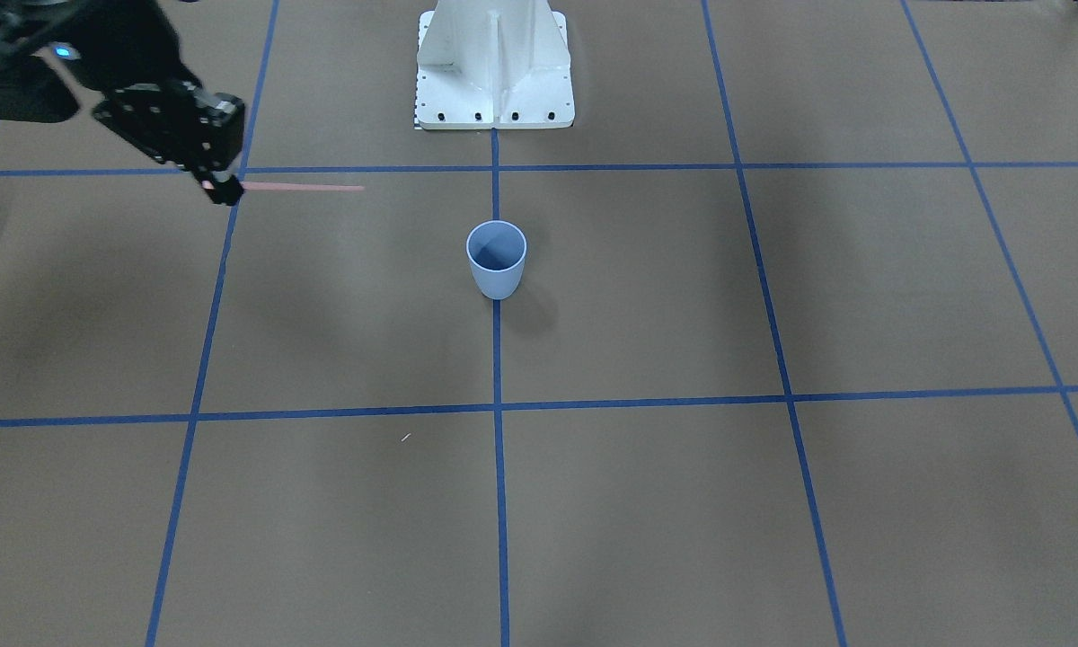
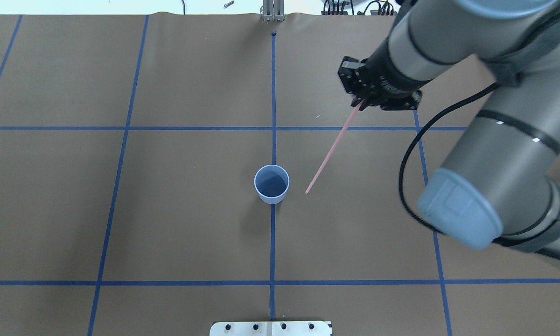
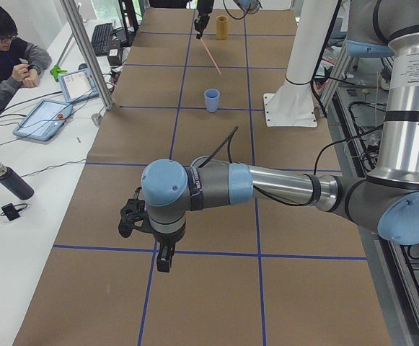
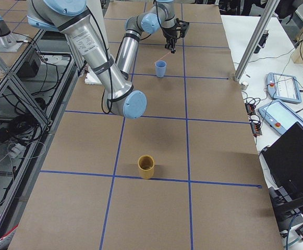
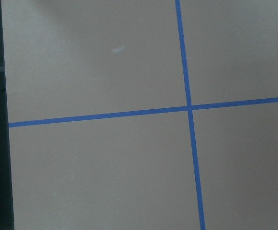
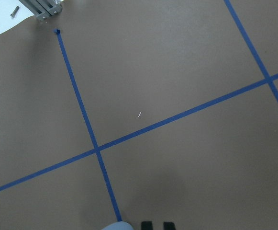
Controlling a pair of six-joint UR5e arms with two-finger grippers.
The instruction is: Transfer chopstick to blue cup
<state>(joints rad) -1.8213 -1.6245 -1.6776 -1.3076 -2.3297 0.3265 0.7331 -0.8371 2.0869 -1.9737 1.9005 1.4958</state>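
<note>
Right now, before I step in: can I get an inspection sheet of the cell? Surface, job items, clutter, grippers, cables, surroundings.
Surface: table covered in brown paper with a blue tape grid; one small pale speck.
Job's things: blue cup upright and empty at centre; pink chopstick held off the table by one end, its free tip beside the cup, not in it.
Clutter: yellow cup upright near the robot's right end of the table.
Grippers: right gripper shut on the chopstick; left gripper hangs over bare paper, open or shut cannot tell.
Cables: black cable loops along the right arm.
Surroundings: operator seated at a side bench with tablets and a bottle.
</note>
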